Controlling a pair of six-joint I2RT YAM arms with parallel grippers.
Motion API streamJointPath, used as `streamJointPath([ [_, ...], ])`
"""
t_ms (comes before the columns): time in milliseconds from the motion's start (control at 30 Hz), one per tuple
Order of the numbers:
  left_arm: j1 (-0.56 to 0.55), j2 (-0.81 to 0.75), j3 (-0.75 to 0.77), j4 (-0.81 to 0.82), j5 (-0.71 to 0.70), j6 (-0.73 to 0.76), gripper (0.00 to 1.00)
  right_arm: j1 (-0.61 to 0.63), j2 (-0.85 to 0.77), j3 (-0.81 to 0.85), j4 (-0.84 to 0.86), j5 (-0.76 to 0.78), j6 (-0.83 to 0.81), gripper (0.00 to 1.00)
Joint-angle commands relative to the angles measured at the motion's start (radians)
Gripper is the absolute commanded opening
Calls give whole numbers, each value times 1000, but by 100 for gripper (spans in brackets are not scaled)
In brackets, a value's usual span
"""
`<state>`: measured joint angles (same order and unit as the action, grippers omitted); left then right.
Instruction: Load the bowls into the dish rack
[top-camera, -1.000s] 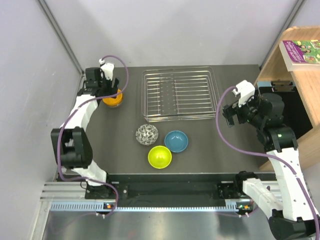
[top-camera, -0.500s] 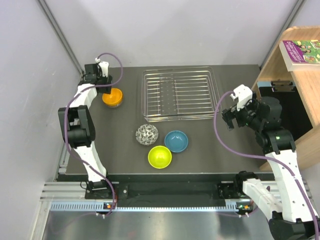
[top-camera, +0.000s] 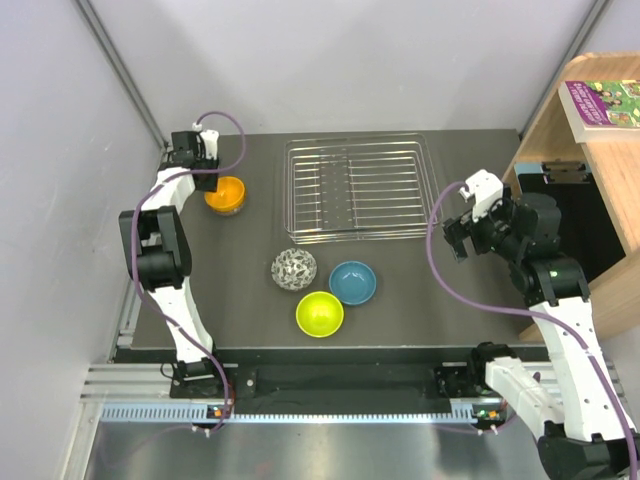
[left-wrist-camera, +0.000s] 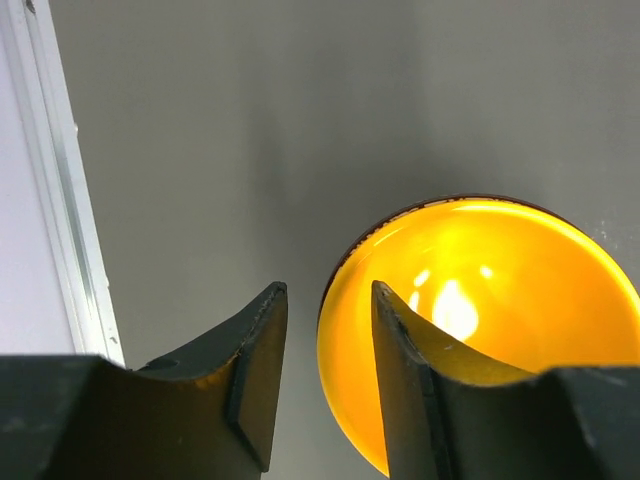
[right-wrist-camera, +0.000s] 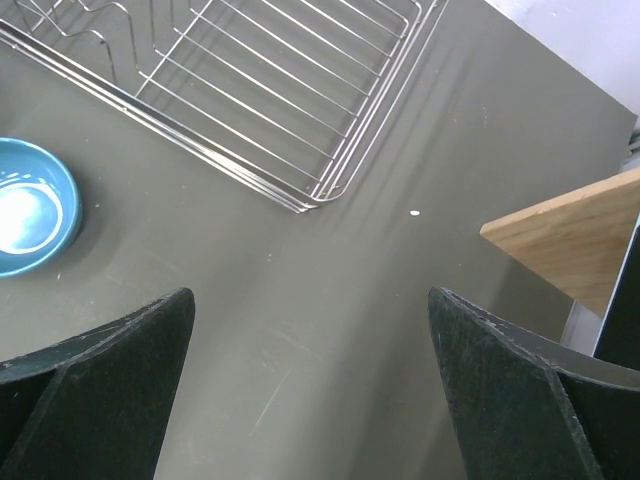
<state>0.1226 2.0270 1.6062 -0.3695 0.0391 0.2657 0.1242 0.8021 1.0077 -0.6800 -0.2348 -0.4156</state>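
The orange bowl (top-camera: 225, 194) sits on the table at the far left, and fills the right of the left wrist view (left-wrist-camera: 500, 300). My left gripper (top-camera: 203, 166) (left-wrist-camera: 325, 290) is partly open and straddles the bowl's left rim, one finger inside and one outside, with a gap showing. The mosaic bowl (top-camera: 294, 268), blue bowl (top-camera: 352, 282) (right-wrist-camera: 30, 205) and lime green bowl (top-camera: 319, 313) sit in front of the empty wire dish rack (top-camera: 358, 188) (right-wrist-camera: 250, 90). My right gripper (top-camera: 455, 236) (right-wrist-camera: 310, 300) is wide open and empty above bare table right of the rack. No pinkish bowl is in view.
A wooden shelf unit (top-camera: 590, 150) (right-wrist-camera: 570, 240) with a book (top-camera: 603, 100) on top stands against the table's right edge, close to my right arm. Grey walls close off the back and left. The table's left edge rail (left-wrist-camera: 60, 200) is next to my left gripper.
My left arm's elbow has moved toward the back wall while the gripper stayed at the orange bowl's rim, shifting slightly left. My right gripper has barely moved. The bowls have not moved.
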Motion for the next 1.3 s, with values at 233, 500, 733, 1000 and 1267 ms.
streamJointPath([
  [233,-1,-1,-5,-19,16,23,35,11,11,20,50,-29,32,99],
  [500,-1,16,1,-26,13,23,16,12,16,42,39,-27,32,98],
  [733,-1,15,31,-51,18,24,0,20,55,89,23,-38,41,97],
  [1000,0,-11,64,-75,42,21,0,32,89,137,17,-60,63,96],
  [1267,-6,-109,81,-105,116,10,0,54,196,236,-29,-155,83,97],
])
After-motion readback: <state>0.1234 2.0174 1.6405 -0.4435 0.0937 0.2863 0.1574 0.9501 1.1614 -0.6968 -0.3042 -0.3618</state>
